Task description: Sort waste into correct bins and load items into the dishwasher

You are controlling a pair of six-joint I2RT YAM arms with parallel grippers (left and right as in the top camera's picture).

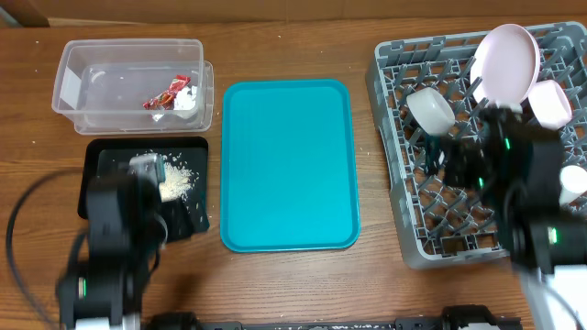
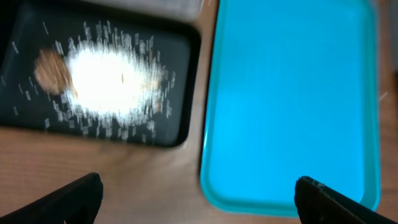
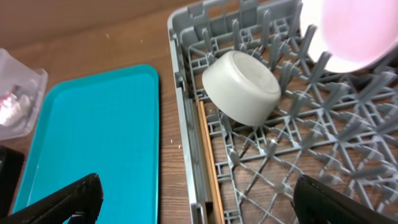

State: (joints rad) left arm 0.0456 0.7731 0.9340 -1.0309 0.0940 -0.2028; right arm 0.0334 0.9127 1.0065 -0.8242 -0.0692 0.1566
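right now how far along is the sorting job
Done: wrapper in the clear tub, rice on the black tray, plate, bowl and chopsticks in the rack. In hand: nothing, left hand and right hand open. Left: nothing visible on the teal tray.

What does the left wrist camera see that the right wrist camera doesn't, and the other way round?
Only the left wrist: the black tray holding scattered rice grains and a brown lump. Only the right wrist: the grey dish rack with a white bowl, a plate, chopsticks along its edge, plus a corner of the clear tub. Both: the teal tray on the wooden table.
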